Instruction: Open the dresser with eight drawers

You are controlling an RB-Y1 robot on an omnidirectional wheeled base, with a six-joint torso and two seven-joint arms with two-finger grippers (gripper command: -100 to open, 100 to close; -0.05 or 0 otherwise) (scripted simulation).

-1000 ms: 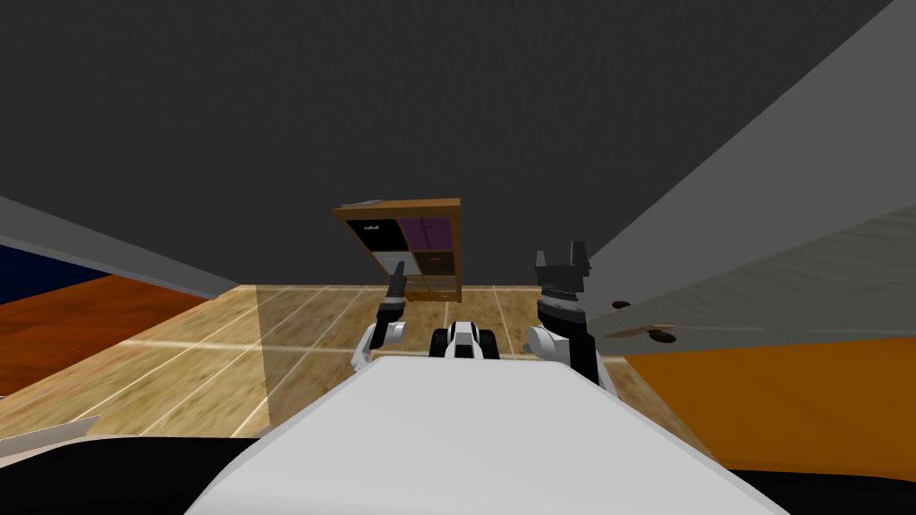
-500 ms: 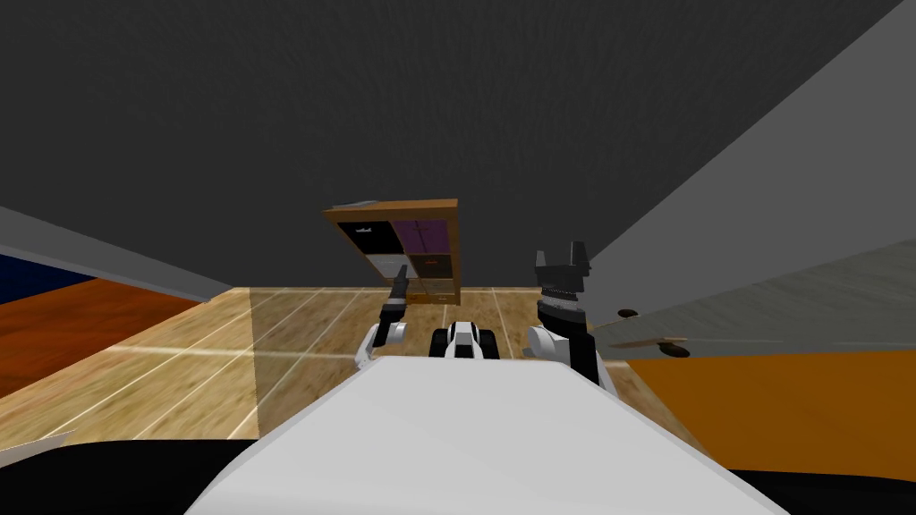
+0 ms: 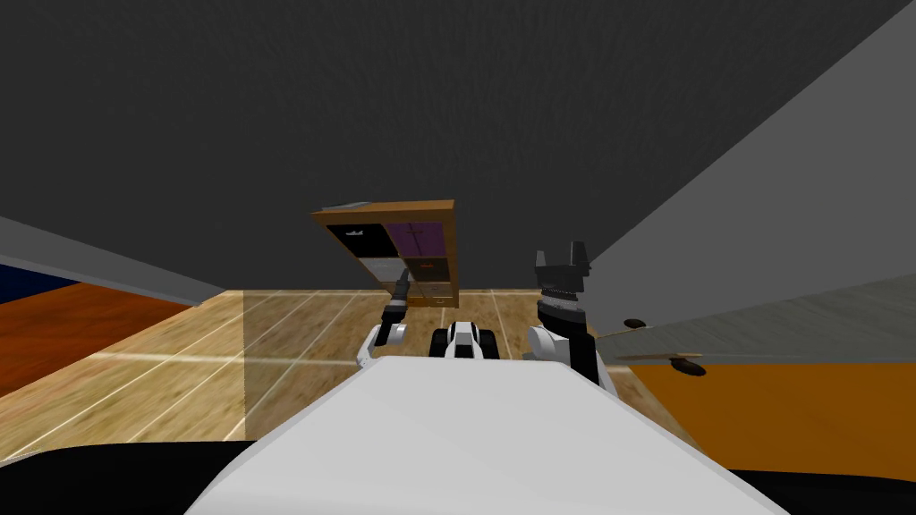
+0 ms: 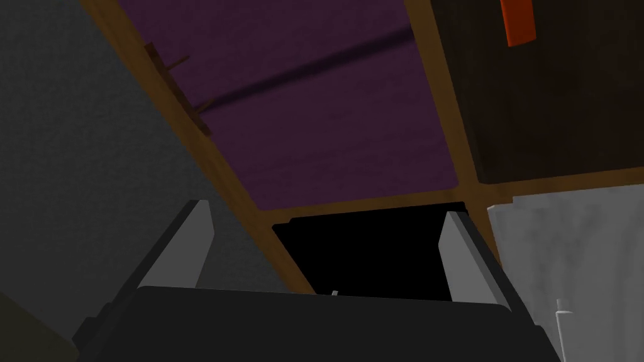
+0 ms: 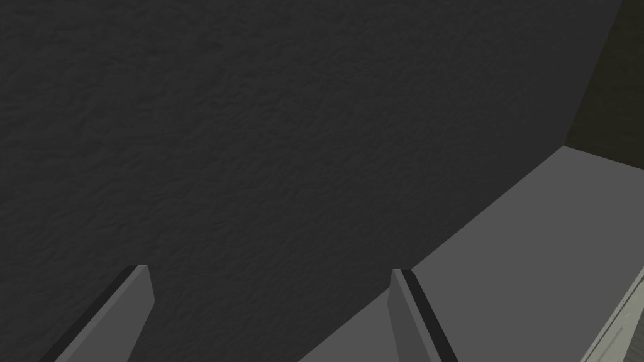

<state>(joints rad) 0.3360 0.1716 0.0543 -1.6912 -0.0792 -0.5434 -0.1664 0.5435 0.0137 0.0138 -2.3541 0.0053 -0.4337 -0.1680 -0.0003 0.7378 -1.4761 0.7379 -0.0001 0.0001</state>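
A wooden-framed dresser [image 3: 452, 250] stands against the dark wall ahead, its drawer fronts black, purple, grey and dark brown. My left gripper [image 3: 402, 284] reaches toward its lower drawers, a short way off. In the left wrist view that gripper [image 4: 327, 245] is open, with nothing between its fingers [image 4: 198, 242]. Past it lie the purple drawer [image 4: 314, 107] with a thin handle, the black drawer [image 4: 371, 251], the dark brown drawer [image 4: 553, 107] with an orange tab, and the grey drawer [image 4: 566, 251]. My right gripper [image 3: 562, 259] is raised beside the chest and open [image 5: 270, 295].
A light wooden floor [image 3: 268, 340] runs up to the dresser. Orange flooring lies to the right of my right arm, with dark knobs near its edge. A grey wall slants behind it. Reddish flooring [image 3: 54, 331] lies far left.
My view has swung: the dresser has drifted left in the picture and the dark knobs at the right have slid lower. The left gripper has leaned a little further toward the dresser.
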